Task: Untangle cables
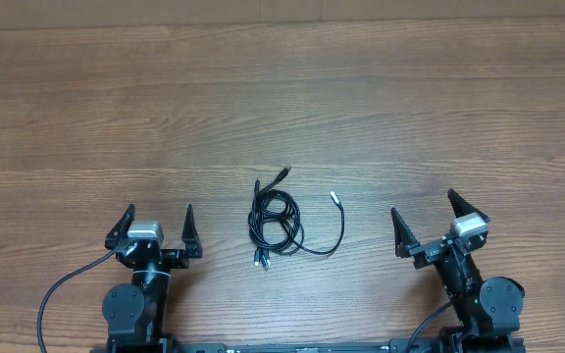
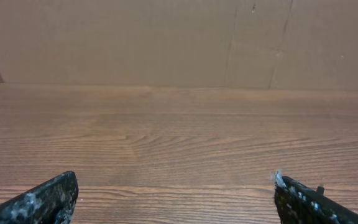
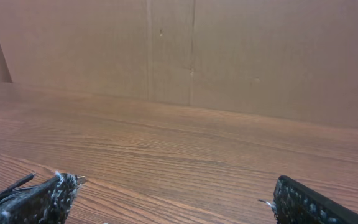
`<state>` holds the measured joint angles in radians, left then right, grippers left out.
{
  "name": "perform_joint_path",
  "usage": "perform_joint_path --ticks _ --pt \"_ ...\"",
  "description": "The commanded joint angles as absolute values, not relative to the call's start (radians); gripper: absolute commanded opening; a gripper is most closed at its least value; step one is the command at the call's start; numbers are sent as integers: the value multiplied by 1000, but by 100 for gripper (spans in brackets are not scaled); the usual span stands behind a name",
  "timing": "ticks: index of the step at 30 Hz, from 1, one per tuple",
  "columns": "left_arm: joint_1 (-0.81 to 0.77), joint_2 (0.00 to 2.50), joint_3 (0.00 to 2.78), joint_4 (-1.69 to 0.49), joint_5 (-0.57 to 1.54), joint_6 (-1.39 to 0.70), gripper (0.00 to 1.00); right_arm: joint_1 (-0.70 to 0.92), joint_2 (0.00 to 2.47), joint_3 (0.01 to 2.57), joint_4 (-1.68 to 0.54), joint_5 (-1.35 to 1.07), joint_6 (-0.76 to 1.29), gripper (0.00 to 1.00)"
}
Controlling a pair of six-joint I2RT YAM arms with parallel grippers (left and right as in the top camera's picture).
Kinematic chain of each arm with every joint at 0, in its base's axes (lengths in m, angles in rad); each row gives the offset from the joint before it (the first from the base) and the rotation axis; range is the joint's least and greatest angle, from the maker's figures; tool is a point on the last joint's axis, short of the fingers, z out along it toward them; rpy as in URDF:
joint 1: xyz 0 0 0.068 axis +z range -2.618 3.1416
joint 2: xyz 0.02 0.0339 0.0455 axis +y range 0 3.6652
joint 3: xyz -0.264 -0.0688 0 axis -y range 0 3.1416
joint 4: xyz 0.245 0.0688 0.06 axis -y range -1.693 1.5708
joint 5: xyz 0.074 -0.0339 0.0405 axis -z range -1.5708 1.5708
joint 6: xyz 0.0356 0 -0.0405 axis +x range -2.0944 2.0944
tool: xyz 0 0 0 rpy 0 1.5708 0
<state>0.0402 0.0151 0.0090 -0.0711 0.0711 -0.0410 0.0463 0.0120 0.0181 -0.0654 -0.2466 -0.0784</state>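
Cables: one coiled bundle lying on the bench, between the two tools and touching neither. Long axis of the coil runs away from the arm bases. One loose strand curls off toward the right tool. Left tool looks slightly nearer the coil, right tool nearer the strand. Both tools spread wide apart, holding nothing.

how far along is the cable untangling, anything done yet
Nothing looks done: the thin black cables lie in one looped bundle on the brown wooden table, one strand curling out to a silvery plug tip. Nothing is in hand: the left end effector and right end effector stand open, apart from the bundle, one on each side. All the separating is left.
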Motion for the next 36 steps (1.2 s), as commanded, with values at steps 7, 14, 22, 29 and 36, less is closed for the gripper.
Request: perform_joint_path --ticks 7,14,22,29,36 --pt "46 4 5 -74 68 -18 100 46 10 8 -62 -236 -78 100" --pt "46 4 5 -73 72 -22 100 46 10 8 -62 -236 -78 100" --pt "46 4 5 -74 72 -22 100 46 10 8 -62 -236 -78 100" --pt "46 10 5 -75 71 -22 100 46 10 8 -62 -236 -78 100" --pt "46 52 25 -88 71 -22 100 46 10 8 -62 -236 -78 100"
